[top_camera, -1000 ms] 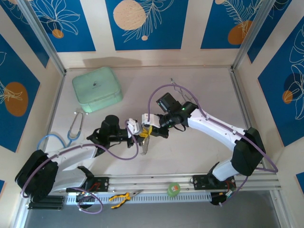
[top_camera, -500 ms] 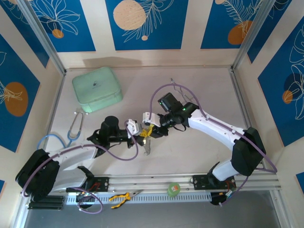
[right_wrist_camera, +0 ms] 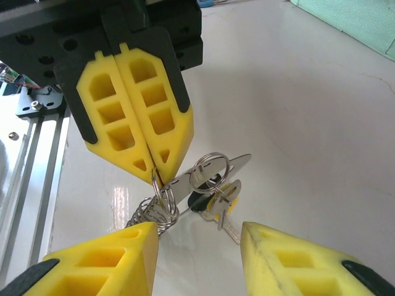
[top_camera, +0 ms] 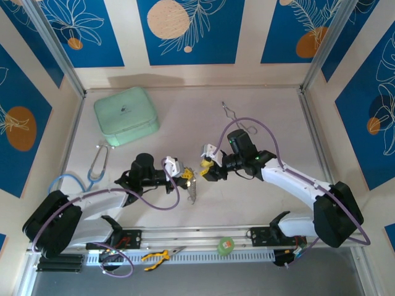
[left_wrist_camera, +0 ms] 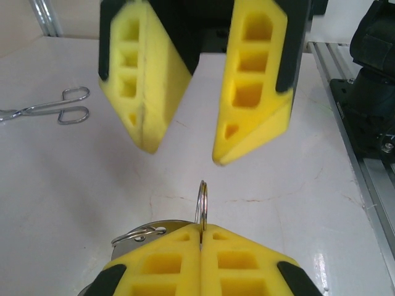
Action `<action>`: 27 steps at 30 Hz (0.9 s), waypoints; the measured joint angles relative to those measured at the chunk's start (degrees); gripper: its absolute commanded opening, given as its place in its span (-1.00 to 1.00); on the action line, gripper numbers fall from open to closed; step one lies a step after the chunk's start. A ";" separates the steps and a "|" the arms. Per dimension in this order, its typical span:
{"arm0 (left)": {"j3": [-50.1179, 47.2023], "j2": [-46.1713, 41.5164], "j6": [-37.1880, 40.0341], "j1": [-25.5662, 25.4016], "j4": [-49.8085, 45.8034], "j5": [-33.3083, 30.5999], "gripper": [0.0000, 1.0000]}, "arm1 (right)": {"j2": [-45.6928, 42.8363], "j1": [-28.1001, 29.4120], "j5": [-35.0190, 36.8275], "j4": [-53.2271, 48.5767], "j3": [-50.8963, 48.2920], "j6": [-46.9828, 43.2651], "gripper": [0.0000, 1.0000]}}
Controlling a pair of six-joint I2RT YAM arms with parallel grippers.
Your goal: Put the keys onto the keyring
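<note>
My left gripper (top_camera: 184, 179) is shut on the keyring (left_wrist_camera: 202, 198), a thin silvery loop standing edge-on out of its yellow pads (left_wrist_camera: 185, 259). In the right wrist view a link chain (right_wrist_camera: 147, 216), a flat metal tag (right_wrist_camera: 213, 169) and a second ring (right_wrist_camera: 212, 172) hang from the keyring (right_wrist_camera: 162, 192). On that second ring hang the black-headed key (right_wrist_camera: 200, 201) and the yellow-headed key (right_wrist_camera: 226, 198), just above the table. My right gripper (top_camera: 207, 163) is open and holds nothing, a short way right of the left gripper (right_wrist_camera: 145, 123), facing it. The right gripper's fingers (left_wrist_camera: 256, 86) stand spread apart.
A mint green case (top_camera: 126, 115) sits at the back left. The blue-tubed stethoscope (top_camera: 86, 172) lies at the left. Silver forceps (top_camera: 237, 120) lie behind the right arm. Yellow-handled pliers (top_camera: 157, 254) and a green tape roll (top_camera: 226, 245) rest on the front rail.
My right gripper has drawn back to the right, away from the left gripper, and now stands open. The left gripper has stayed in place with the keyring.
</note>
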 measured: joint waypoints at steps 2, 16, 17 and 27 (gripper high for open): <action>-0.13 0.00 -0.11 0.00 0.42 0.02 -1.00 | 0.46 0.39 0.02 1.79 -1.27 0.15 -0.24; -0.39 0.22 -0.17 0.13 0.90 -0.59 -1.00 | 3.96 2.73 -1.92 7.17 -1.68 0.24 -1.00; -0.42 0.22 -0.17 0.11 0.87 -0.61 -1.00 | 3.98 2.73 -2.12 6.99 -1.68 0.07 -1.00; -0.24 -3.02 1.03 0.00 -4.04 -1.64 -0.46 | 4.24 4.57 0.66 -3.34 4.79 -4.35 -1.00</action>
